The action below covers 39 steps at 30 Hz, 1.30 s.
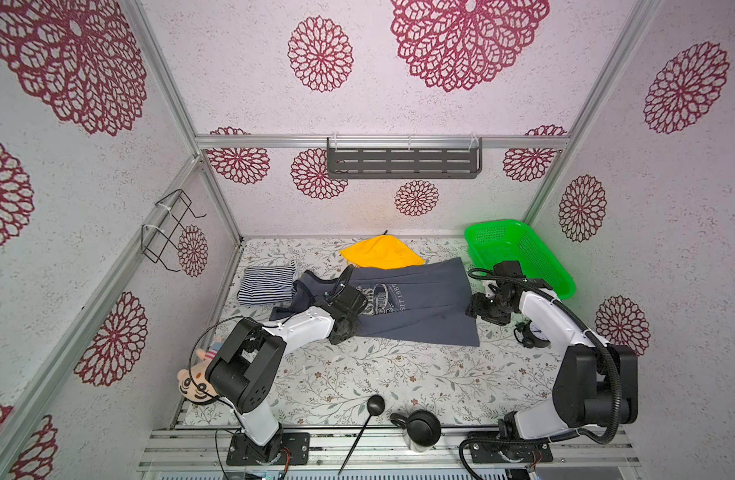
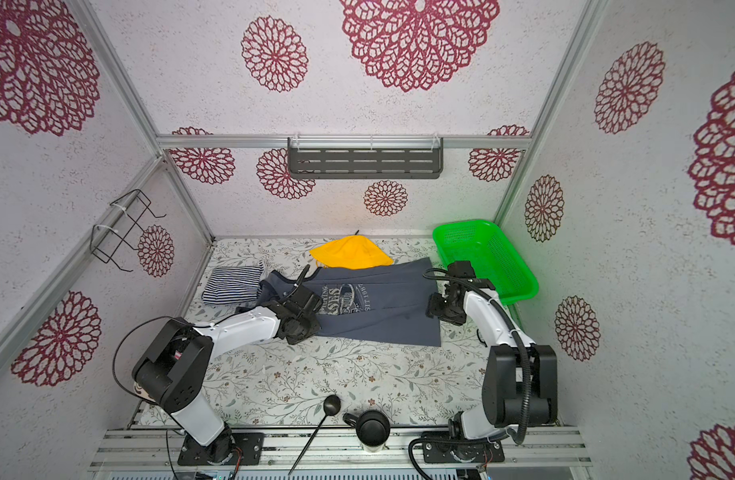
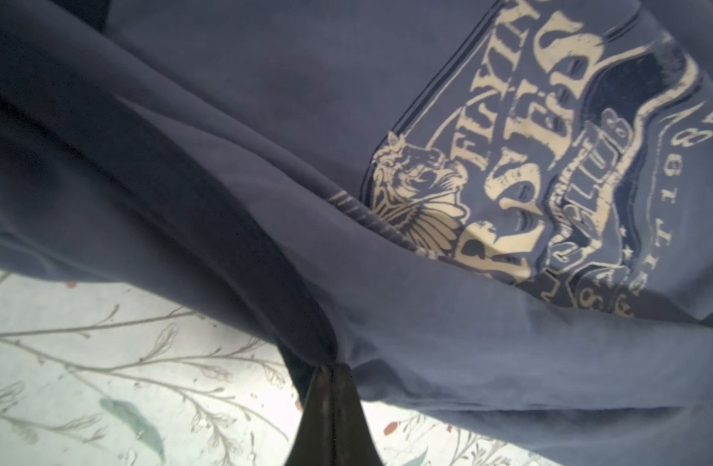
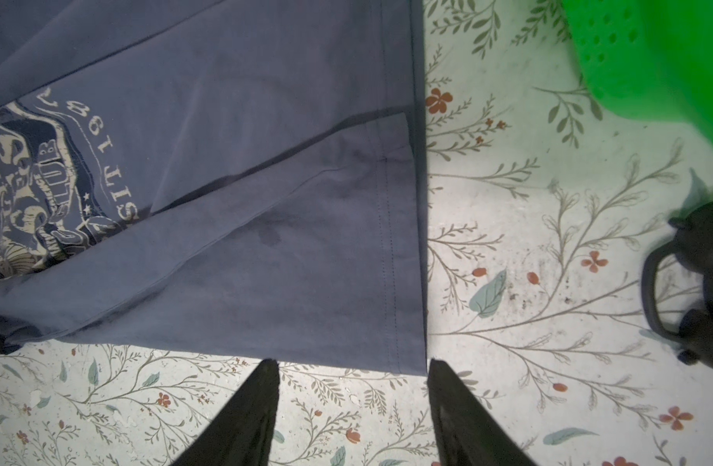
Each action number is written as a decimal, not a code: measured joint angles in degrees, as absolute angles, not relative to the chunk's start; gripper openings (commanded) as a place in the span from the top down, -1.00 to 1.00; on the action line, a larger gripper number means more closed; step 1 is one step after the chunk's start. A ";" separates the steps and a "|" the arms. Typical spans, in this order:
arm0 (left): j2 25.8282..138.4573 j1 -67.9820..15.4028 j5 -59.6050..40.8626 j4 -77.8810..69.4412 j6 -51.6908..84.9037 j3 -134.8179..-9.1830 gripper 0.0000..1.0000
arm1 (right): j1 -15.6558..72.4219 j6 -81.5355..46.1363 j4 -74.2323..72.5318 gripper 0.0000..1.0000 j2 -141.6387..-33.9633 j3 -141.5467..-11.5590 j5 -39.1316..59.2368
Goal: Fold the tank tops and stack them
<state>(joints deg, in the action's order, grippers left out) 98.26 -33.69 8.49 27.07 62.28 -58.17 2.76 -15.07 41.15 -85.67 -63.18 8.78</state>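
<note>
On the floral-print table [image 1: 357, 382], the slate blue-grey cloth tank top [image 1: 432, 307] with cream print is laid flat, long axis running arm to arm. Its near edge is pinched by the closed left gripper [image 3: 329, 373]. Its hem corner is bracketed, ungripped, by the wide-parted right gripper [image 4: 351, 363].

Floral-print table [image 1: 357, 374], slate blue-grey tank top [image 1: 432, 316] spread between left gripper [image 3: 328, 375] and right gripper [image 4: 352, 365], folded striped tank tops [image 1: 266, 284] just outside left gripper, yellow hat [image 1: 380, 251] beyond both, green basket [image 1: 519, 253] beside right gripper
</note>
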 measured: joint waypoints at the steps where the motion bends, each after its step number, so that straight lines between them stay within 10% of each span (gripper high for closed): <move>1: 98.10 -33.30 8.45 27.31 61.93 -58.54 1.00 | 2.74 -15.07 41.12 -0.23 -85.67 -63.16 8.75; 13: 99.33 -24.60 7.97 28.62 54.96 -69.25 0.90 | 2.57 -15.07 39.68 -0.23 -84.55 -61.25 8.56; 14: 100.09 -24.10 7.94 28.56 54.39 -70.32 0.79 | 2.57 -15.07 39.70 -0.24 -84.55 -61.21 8.36; 18: 104.03 -22.46 7.79 28.71 51.79 -73.69 -0.77 | 2.55 -15.00 39.22 -0.33 -84.55 -61.12 7.73; 20: 105.16 -21.80 8.14 28.75 50.41 -74.54 -0.96 | 2.55 -14.94 38.61 -0.48 -84.49 -60.99 7.42; 25: 102.63 -20.78 11.00 32.12 47.03 -74.50 -0.98 | 2.52 -14.63 36.80 -0.67 -83.85 -59.02 6.13; 39: 82.06 -4.99 14.24 39.83 43.09 -50.50 -0.59 | 7.20 -16.73 32.91 0.00 -83.88 -48.71 5.67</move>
<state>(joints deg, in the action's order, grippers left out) 82.06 -4.99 14.24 39.83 43.09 -50.50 7.20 -16.73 32.91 -83.88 -48.71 5.67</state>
